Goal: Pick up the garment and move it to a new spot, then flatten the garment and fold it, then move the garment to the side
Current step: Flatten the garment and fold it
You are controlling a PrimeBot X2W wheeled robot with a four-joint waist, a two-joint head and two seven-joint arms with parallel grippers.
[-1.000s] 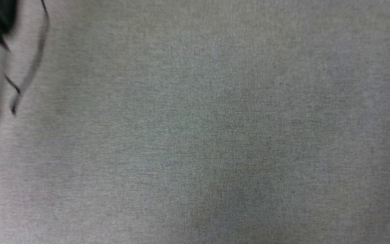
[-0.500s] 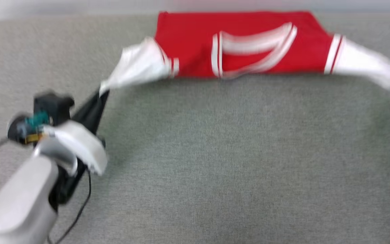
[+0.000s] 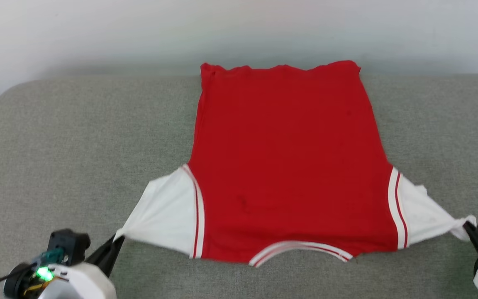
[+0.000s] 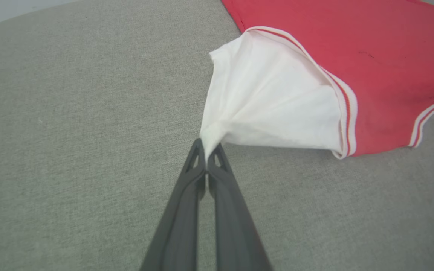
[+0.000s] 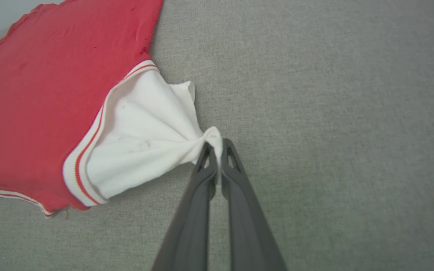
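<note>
The garment (image 3: pixel 284 162), a red jersey with white short sleeves, lies spread on the grey surface, plain red side up, collar trim toward me and hem at the far edge. My left gripper (image 3: pixel 116 241) is shut on the tip of the left white sleeve (image 4: pixel 269 101), pulling it into a point; the pinch shows at my left gripper (image 4: pixel 206 150) in the left wrist view. At the lower right, my right gripper (image 3: pixel 467 227) is shut on the tip of the right sleeve (image 5: pixel 141 131), seen close at my right gripper (image 5: pixel 217 146). Both sleeves are stretched outward.
The grey fabric-covered surface (image 3: pixel 77 137) has a rounded far-left corner, and a pale wall (image 3: pixel 139 33) rises behind it. The garment's hem (image 3: pixel 280 67) reaches the far edge. Bare surface lies left and right of the garment.
The head camera has swung, so the whole garment has come into view. From half a second ago the garment went from hanging stretched by its sleeves between the grippers to lying spread flat.
</note>
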